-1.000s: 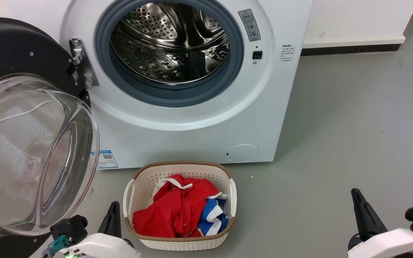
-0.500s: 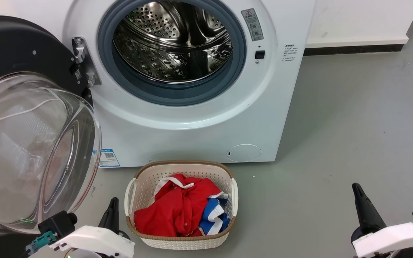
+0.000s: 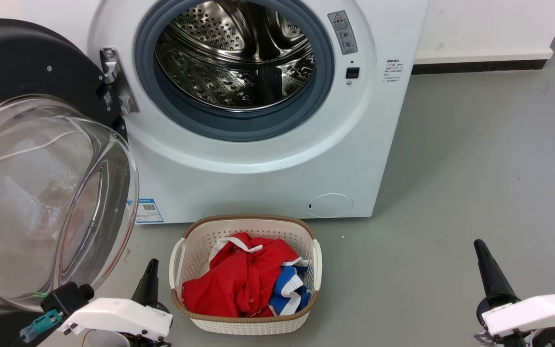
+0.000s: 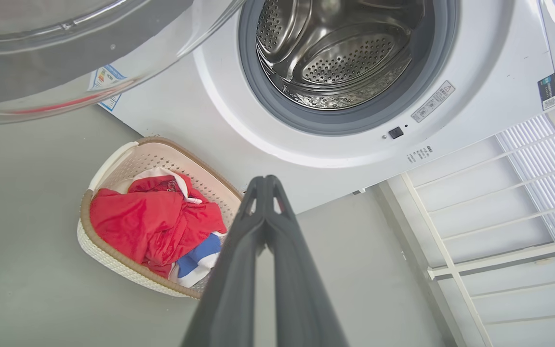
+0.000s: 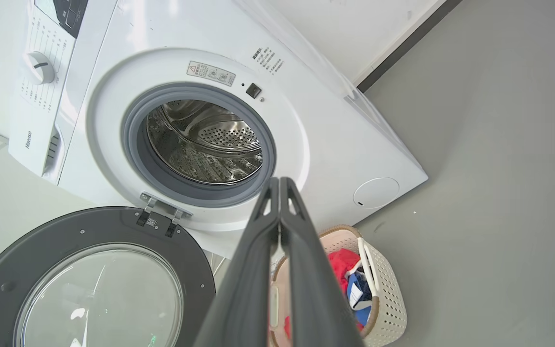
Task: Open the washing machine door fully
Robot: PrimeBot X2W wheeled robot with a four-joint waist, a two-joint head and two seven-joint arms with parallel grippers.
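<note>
The white washing machine (image 3: 268, 164) stands ahead with its steel drum exposed. Its round black door (image 3: 22, 62) is swung wide to the left on its hinge, the clear glass bowl (image 3: 41, 193) bulging toward me. The right wrist view shows the door (image 5: 85, 231) lying open below the drum hole. My left gripper (image 3: 151, 270) sits low beside the basket, shut, with nothing in it; its fingertips (image 4: 264, 183) touch. My right gripper (image 3: 481, 248) hangs at the lower right over bare floor, shut and empty, tips (image 5: 280, 185) together.
A cream laundry basket (image 3: 246, 327) with red and blue clothes sits on the grey floor in front of the machine. A white wall with a dark skirting (image 3: 475, 65) runs behind at the right. A white barred rack (image 4: 499, 226) stands beside the machine.
The whole head view has shifted slightly, so the camera moved. Both forearms have risen a little higher in the picture. The door stays open as before.
</note>
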